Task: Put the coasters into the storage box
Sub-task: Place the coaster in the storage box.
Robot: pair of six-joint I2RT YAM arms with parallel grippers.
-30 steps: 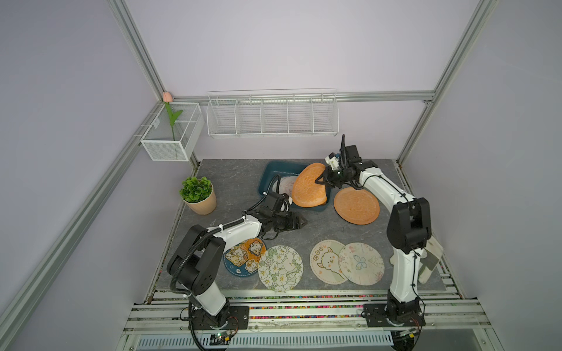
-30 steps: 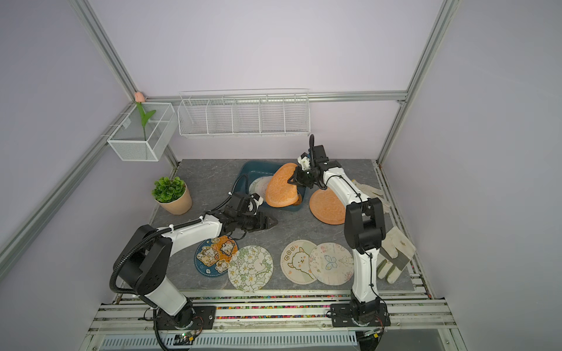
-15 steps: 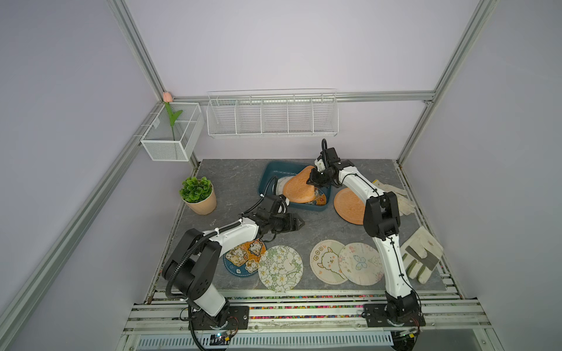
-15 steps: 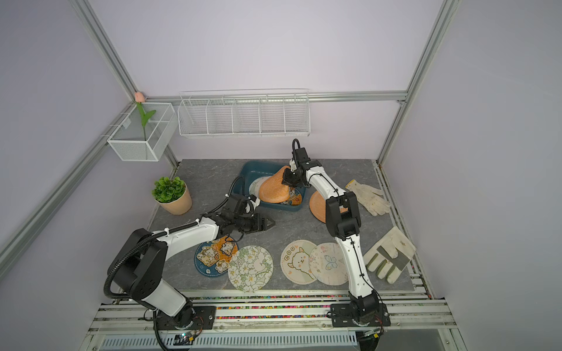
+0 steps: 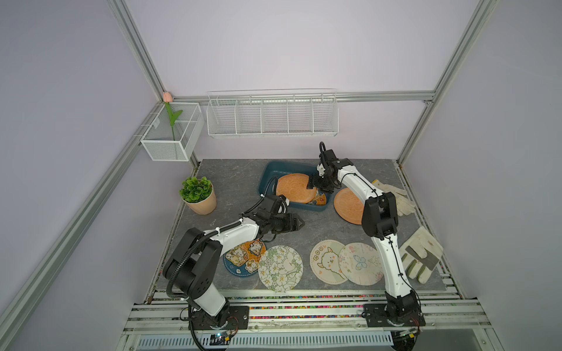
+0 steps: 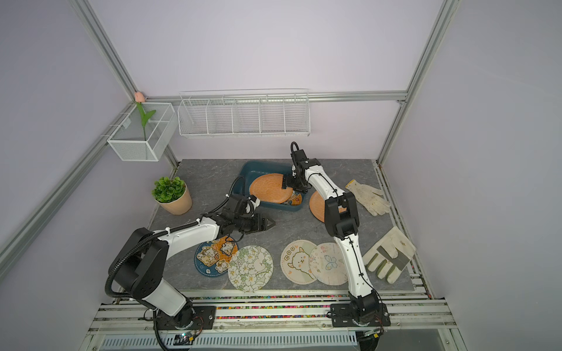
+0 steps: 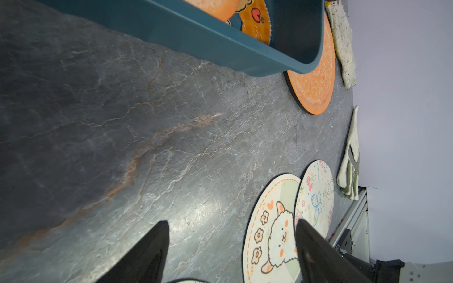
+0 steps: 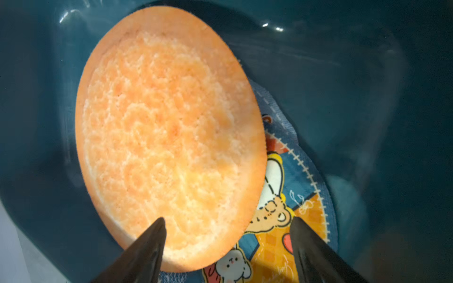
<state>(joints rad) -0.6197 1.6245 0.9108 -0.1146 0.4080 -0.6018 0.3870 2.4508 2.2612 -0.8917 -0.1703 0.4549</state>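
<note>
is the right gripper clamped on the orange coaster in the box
No, the right gripper is open above that orange coaster in the storage box.

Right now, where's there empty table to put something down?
Bare grey stone table lies between the green potted plant and the dark teal plastic box, and mid-table, past the open left hand, between that box and the round printed coasters. Crowded: the front coaster row and the right edge with off-white gloves.

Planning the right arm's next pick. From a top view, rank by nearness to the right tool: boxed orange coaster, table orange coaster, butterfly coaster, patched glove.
1. Boxed orange coaster, in the storage box, under the right tool.
2. Table orange coaster, just beside the box.
3. Butterfly coaster, front row.
4. Patched glove, near right edge.
</note>
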